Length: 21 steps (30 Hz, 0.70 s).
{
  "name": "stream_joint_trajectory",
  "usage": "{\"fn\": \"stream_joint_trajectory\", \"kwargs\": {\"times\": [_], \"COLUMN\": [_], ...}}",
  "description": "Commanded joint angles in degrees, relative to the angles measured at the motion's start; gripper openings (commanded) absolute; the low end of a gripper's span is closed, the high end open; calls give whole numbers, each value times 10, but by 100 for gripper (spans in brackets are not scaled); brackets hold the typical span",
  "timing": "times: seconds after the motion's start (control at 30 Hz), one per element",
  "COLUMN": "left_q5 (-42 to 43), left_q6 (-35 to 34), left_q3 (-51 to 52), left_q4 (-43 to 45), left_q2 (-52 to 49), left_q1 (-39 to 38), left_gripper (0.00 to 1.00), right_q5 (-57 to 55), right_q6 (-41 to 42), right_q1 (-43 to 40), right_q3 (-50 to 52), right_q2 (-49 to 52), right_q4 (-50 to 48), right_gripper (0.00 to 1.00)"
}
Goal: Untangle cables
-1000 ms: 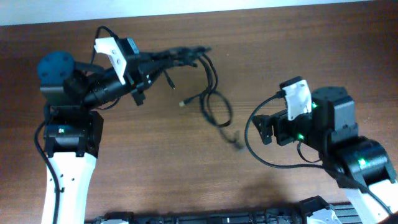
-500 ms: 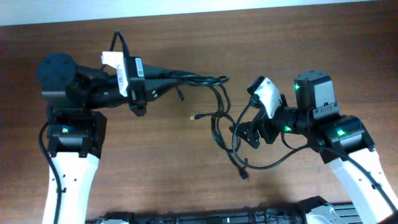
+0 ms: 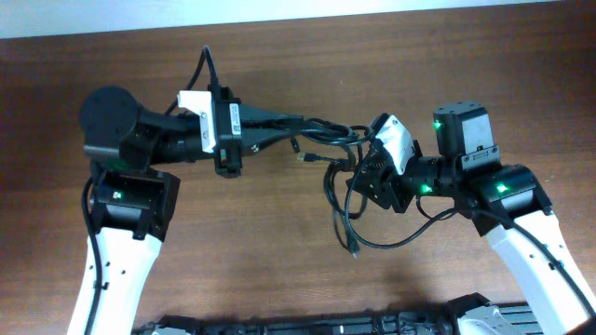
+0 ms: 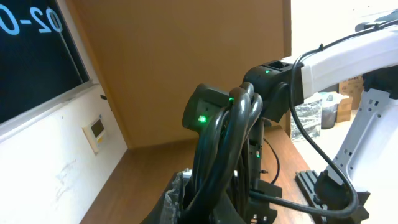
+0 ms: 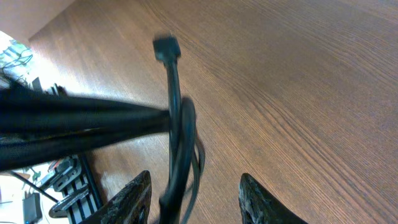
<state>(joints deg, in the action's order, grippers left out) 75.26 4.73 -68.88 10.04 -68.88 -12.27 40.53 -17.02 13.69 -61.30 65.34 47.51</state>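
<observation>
The cables (image 3: 326, 126) are thin black cords. One bunch runs from my left gripper (image 3: 296, 121), which is shut on it, and loose loops hang above the table with a plug (image 3: 355, 251) at the low end. In the left wrist view the bunch (image 4: 224, 143) arches out of the shut jaws (image 4: 249, 208). My right gripper (image 3: 357, 181) sits against the hanging loops. Its wrist view shows two strands (image 5: 175, 124) and a plug (image 5: 165, 46) between the parted fingers, close to the left fingertip (image 5: 137, 196); the gripper (image 5: 196, 202) is open around them.
The brown wooden table (image 3: 233, 233) is bare beneath the cables. A black rail (image 3: 307, 326) runs along the front edge. The right arm's own thicker wire (image 3: 400, 239) loops low beside the cable end. The right arm (image 4: 280, 78) stands close in front of the left wrist.
My left gripper has carried the cable bunch to the right. The right arm has swung left to the hanging loops, and its jaws have narrowed around the strands.
</observation>
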Motion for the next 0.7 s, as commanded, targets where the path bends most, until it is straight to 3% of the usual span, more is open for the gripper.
{"fn": "stream_joint_trajectory", "kwargs": {"times": [0.0,0.03,0.07,0.1,0.27,0.53,0.67], "left_q5": [-21,-22,-22,-22,-49,-228,-241], "left_q6": [-6,-6,-6,-6,-6,-5,-5], "left_q3": [-5,-5,-5,-5,-5,-5,-5], "left_q4": [11,15,16,17,-5,-164,-183], "left_q2": [8,8,8,8,8,8,8], "left_q1": [-13,-16,-17,-18,-16,23,63], "left_gripper": [0,0,0,0,0,0,0], "right_q5": [13,13,13,12,-28,-399,-498], "right_q6": [-6,-6,-6,-6,12,308,384], "right_q1": [-2,-2,-2,-2,-3,-3,-3], "right_q3": [-7,-7,-7,-7,-8,-8,-8], "right_q2": [5,5,5,5,4,-2,-4], "right_q4": [-2,-2,-2,-2,-20,-4,31], "right_gripper": [44,38,26,4,4,4,4]}}
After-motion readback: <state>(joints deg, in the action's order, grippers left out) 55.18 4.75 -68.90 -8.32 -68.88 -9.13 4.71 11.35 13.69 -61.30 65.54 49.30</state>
